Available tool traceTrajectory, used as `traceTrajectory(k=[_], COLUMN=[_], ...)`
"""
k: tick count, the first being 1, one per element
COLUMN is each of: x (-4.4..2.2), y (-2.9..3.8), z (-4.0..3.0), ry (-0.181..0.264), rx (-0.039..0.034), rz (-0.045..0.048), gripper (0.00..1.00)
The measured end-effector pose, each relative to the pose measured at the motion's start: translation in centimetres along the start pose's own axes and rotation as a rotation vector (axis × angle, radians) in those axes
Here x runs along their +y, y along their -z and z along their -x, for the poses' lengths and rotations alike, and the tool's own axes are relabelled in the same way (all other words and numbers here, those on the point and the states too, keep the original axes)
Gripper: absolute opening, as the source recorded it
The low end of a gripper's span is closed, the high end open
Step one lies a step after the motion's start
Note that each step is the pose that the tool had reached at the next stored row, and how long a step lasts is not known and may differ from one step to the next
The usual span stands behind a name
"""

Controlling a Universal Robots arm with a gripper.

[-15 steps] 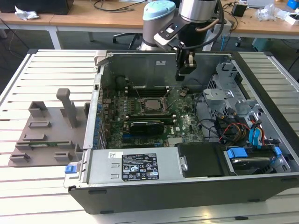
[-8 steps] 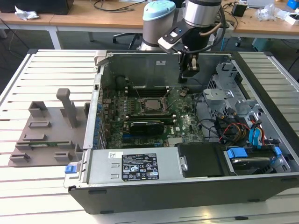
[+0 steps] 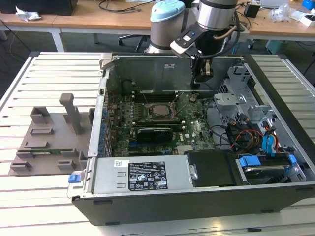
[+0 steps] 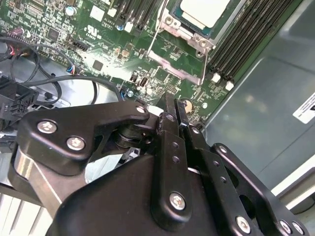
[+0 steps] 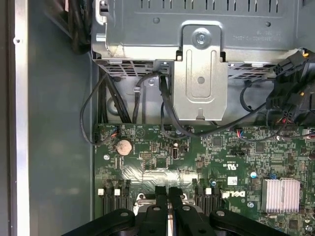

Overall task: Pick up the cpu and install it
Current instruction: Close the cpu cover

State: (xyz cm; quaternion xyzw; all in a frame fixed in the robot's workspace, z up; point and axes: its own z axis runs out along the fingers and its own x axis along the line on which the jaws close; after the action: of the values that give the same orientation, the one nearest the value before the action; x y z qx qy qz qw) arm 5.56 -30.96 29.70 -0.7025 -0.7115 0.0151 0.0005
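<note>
1 gripper (image 3: 195, 86) closed above motherboard (image 3: 198, 130); cpu (image 4: 204, 10) in socket (image 4: 183, 38).

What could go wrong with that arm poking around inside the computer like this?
The gripper hangs over the motherboard; a slight dip could scrape small parts or the coin battery. The black cables run close by and might snag. The cpu sits in its socket, and its metal frame may not be clamped, so a bump could shift it.
</note>
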Motion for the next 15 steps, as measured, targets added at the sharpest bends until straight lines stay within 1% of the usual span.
traceTrajectory(k=[9, 15], x=[0.47, 1.15], y=[-0.36, -0.71], z=[0.0, 0.0], ry=[0.0, 0.0], rx=[0.0, 0.0], rz=[0.0, 0.0], gripper=[0.16, 0.16])
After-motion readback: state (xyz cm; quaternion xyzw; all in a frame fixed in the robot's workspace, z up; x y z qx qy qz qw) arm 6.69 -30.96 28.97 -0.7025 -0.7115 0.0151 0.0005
